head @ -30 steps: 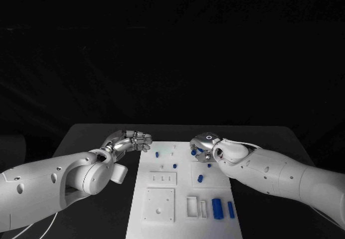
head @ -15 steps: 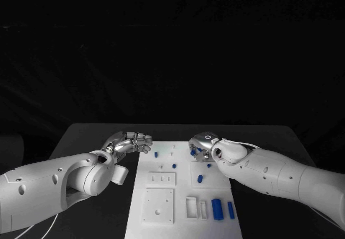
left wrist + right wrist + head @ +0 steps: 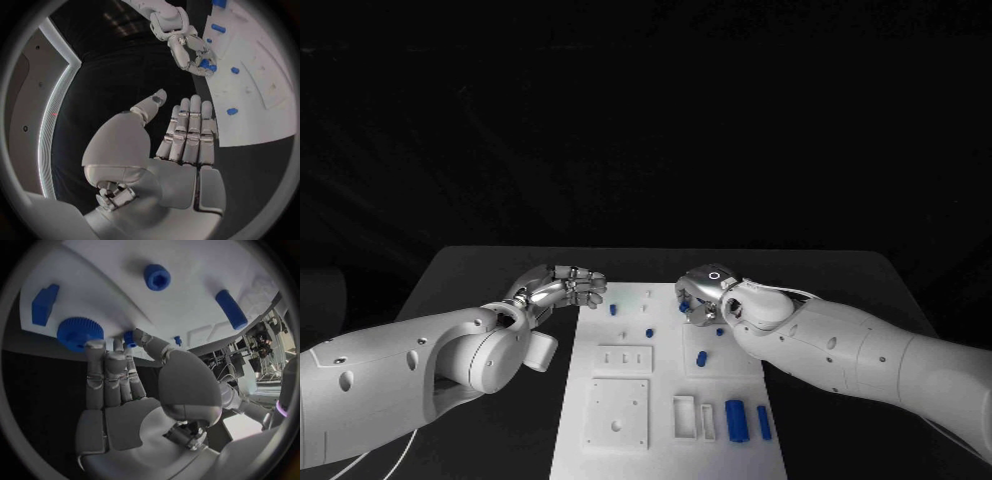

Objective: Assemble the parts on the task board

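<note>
Looking down from the head view, the white task board (image 3: 661, 385) lies in the middle of the black table (image 3: 473, 270), with small blue parts on it. Two long blue parts (image 3: 736, 420) lie side by side near its close right corner. The left hand (image 3: 564, 285) sits just off the board's far left edge, over the table. The right hand (image 3: 704, 297) is over the board's far right part.

The left wrist view shows more of the left hand (image 3: 181, 137): its fingers are straight and pressed side by side, the thumb stands a little apart, and it holds nothing. That view also shows the right hand (image 3: 190, 50) with a small blue part (image 3: 204, 64) between its fingertips.

The right wrist view shows the right hand (image 3: 125, 385) up close. Its thumb and one finger pinch the small blue part (image 3: 129, 337) just above the board. Beside them sits a blue gear (image 3: 80, 333), a round blue part with a hole (image 3: 157, 276) and a blue peg (image 3: 232, 309).
</note>
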Motion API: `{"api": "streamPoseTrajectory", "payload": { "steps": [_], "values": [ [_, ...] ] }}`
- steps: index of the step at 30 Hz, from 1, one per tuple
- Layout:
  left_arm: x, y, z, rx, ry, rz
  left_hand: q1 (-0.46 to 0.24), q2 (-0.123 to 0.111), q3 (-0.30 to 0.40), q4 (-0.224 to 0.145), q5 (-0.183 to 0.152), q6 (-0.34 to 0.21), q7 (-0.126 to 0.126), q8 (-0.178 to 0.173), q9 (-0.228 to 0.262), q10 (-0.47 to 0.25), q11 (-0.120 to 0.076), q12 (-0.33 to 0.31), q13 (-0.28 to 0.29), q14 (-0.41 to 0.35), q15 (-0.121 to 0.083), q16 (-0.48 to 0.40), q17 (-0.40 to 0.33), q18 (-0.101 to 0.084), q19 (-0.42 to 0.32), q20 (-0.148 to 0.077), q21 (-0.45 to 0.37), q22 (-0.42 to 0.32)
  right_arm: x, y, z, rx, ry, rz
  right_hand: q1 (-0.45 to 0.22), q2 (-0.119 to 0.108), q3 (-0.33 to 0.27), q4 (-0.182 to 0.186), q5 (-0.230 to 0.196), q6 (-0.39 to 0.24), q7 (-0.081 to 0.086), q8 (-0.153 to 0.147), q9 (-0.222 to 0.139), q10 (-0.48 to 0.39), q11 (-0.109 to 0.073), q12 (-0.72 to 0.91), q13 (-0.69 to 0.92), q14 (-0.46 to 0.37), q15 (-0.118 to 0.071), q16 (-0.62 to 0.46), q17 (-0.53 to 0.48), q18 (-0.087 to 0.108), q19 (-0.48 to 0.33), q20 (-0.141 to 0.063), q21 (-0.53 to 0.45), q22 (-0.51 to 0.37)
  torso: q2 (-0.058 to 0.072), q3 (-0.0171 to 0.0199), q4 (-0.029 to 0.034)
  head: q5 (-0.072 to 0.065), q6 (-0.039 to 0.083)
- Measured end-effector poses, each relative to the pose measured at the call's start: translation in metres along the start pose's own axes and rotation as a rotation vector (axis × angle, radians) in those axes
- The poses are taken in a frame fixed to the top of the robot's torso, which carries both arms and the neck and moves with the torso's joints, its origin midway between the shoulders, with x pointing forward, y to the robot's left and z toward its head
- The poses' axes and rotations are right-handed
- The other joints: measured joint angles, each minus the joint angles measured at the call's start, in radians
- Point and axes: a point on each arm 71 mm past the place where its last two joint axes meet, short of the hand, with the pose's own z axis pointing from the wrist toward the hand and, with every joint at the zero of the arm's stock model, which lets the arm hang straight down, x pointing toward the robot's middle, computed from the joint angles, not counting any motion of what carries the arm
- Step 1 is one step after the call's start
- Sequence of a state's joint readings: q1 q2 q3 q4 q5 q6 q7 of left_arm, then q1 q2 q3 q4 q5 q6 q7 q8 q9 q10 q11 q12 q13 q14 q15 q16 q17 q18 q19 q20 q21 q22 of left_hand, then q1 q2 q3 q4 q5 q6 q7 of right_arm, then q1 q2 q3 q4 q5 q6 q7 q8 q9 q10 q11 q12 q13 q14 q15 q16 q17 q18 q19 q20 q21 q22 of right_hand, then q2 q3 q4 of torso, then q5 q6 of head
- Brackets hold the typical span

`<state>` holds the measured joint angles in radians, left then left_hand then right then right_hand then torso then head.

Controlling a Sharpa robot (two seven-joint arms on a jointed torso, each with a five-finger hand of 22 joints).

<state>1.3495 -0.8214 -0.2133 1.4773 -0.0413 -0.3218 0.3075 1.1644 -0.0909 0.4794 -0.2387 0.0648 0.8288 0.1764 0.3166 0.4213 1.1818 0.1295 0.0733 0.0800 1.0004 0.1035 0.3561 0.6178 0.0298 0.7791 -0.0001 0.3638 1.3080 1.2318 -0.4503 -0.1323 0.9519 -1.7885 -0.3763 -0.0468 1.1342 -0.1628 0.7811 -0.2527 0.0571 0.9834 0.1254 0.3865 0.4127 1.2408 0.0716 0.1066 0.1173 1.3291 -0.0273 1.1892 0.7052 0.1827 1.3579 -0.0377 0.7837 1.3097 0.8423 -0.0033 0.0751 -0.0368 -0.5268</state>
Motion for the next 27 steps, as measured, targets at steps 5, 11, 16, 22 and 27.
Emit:
{"api": "streamPoseTrajectory", "payload": {
  "steps": [5, 11, 16, 22, 27],
  "values": [
    [0.0, 0.0, 0.0, -0.001, 0.001, 0.0, 0.0, 0.0, 0.0, 0.0, 0.0, 0.0, 0.0, 0.0, 0.0, 0.0, 0.0, 0.0, 0.0, 0.0, 0.0, 0.0, 0.0, 0.0, 0.0, 0.0, 0.0, 0.0, -0.001, 0.001, 0.0, -0.001, -0.005, -0.003, -0.005, 0.005, 0.01, -0.004, -0.003, 0.019, -0.009, 0.008, 0.001, 0.043, -0.018, 0.005, 0.016, 0.001, -0.009, 0.009, -0.007, -0.001, 0.0, 0.0, 0.021, 0.0, 0.001, -0.0003, -0.001, 0.0, 0.0],
    [0.0, 0.0, 0.0, -0.001, 0.001, 0.0, 0.0, 0.0, 0.002, -0.002, 0.0, 0.0, 0.0, 0.0, 0.0, 0.0, 0.0, 0.0, 0.0, 0.0, 0.0, 0.0, 0.0, 0.0, 0.0, 0.0, 0.0, 0.0, 0.0, 0.004, -0.002, 0.003, -0.013, 0.0, -0.015, 0.001, 0.021, -0.01, -0.003, 0.035, -0.016, 0.011, 0.001, 0.062, -0.02, 0.005, 0.028, 0.001, -0.009, 0.018, -0.013, -0.002, 0.0, 0.0, 0.047, 0.0, 0.002, -0.0006, -0.0018, 0.001, 0.003],
    [-0.001, 0.0, 0.0, -0.001, -0.001, 0.001, 0.0, 0.0, 0.002, -0.002, 0.0, 0.0, 0.0, 0.0, 0.0, 0.0, 0.0, 0.0, 0.0, 0.0, 0.0, 0.0, 0.001, 0.0, 0.0, 0.0, 0.0, 0.0, -0.001, 0.008, -0.003, 0.006, -0.019, 0.006, -0.015, 0.001, 0.024, -0.012, -0.003, 0.041, -0.019, 0.012, 0.001, 0.066, -0.023, 0.005, 0.035, 0.0, -0.011, 0.022, -0.015, -0.006, -0.006, -0.006, 0.056, 0.0, 0.003, -0.0009, -0.0029, 0.003, 0.008],
    [-0.001, 0.0, 0.001, -0.002, -0.003, 0.001, 0.0, 0.0, 0.005, -0.005, 0.0, 0.0, 0.0, 0.0, 0.001, 0.0, 0.0, 0.0, 0.0, 0.0, 0.0, 0.0, 0.001, 0.0, 0.0, 0.0, 0.0, 0.0, -0.007, 0.013, -0.003, 0.014, -0.037, 0.015, -0.014, 0.001, 0.031, -0.011, -0.008, 0.052, -0.023, 0.016, 0.002, 0.082, -0.026, 0.004, 0.038, -0.004, -0.014, 0.025, -0.018, -0.006, -0.009, -0.009, 0.062, 0.0, 0.005, -0.0011, -0.0041, 0.005, 0.015],
    [-0.002, 0.0, 0.0, -0.002, -0.004, 0.001, -0.004, -0.004, 0.005, -0.005, 0.0, 0.0, 0.0, 0.0, 0.001, 0.0, 0.0, 0.0, 0.0, 0.0, 0.0, 0.0, 0.002, 0.0, -0.004, 0.004, 0.0, 0.0, -0.014, 0.015, -0.001, 0.027, -0.062, 0.018, -0.014, 0.0, 0.033, -0.013, -0.008, 0.052, -0.023, 0.016, 0.002, 0.082, -0.026, 0.004, 0.043, -0.002, -0.019, 0.025, -0.019, -0.007, -0.009, -0.009, 0.068, 0.0, 0.005, -0.0015, -0.0047, 0.005, 0.02]
  ]
}}
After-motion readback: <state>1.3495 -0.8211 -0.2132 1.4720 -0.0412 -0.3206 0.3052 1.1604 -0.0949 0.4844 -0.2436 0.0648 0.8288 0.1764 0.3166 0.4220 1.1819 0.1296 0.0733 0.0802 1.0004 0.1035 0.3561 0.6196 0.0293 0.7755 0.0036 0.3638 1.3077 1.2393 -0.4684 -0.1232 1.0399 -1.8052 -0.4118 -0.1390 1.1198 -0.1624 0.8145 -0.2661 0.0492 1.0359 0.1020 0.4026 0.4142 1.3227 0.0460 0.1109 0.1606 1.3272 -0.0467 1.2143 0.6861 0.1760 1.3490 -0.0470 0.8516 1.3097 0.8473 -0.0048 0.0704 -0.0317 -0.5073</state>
